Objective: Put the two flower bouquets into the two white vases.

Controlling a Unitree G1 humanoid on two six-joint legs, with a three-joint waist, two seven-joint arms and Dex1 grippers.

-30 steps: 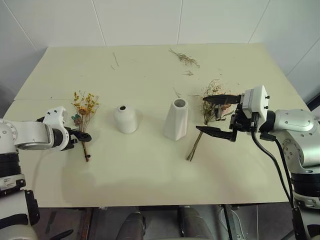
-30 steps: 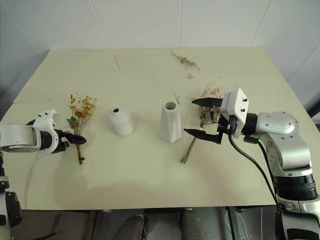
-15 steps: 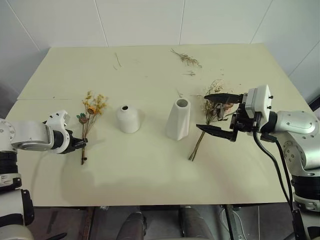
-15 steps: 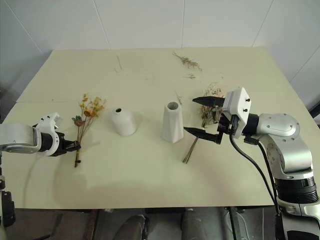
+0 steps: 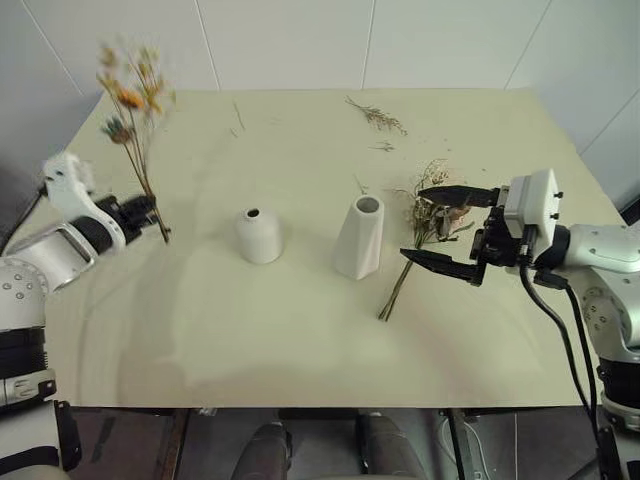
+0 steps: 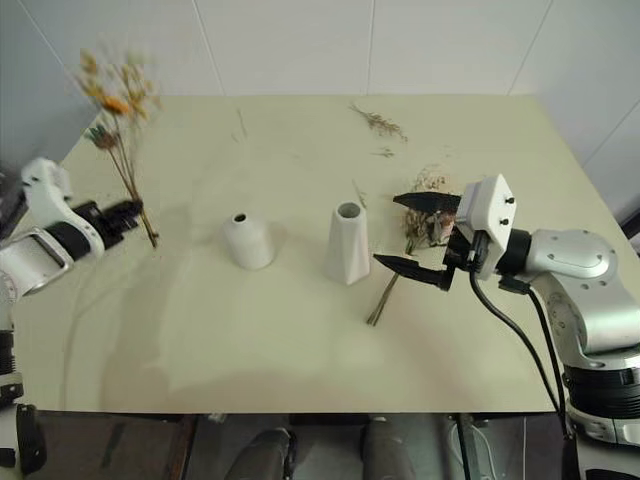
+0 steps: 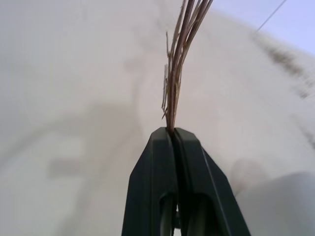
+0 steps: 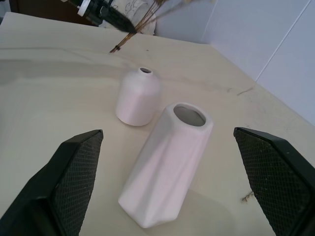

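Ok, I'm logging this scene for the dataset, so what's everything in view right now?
yellow-orange bouquet: 1, brown stems, lifted off the table's left side
pink rose bouquet: 1, lying right of the tall vase
squat vase: 1, white, table middle
tall vase: 1, white, faceted, right of the squat vase
loose twigs: a few, brown, far edge
table: 1, pale cream
left gripper: shut on the yellow-orange bouquet
right gripper: open, over the pink rose bouquet

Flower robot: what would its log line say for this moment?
left gripper: shut on yellow bouquet, lifted | right gripper: open beside pink bouquet | vases: empty
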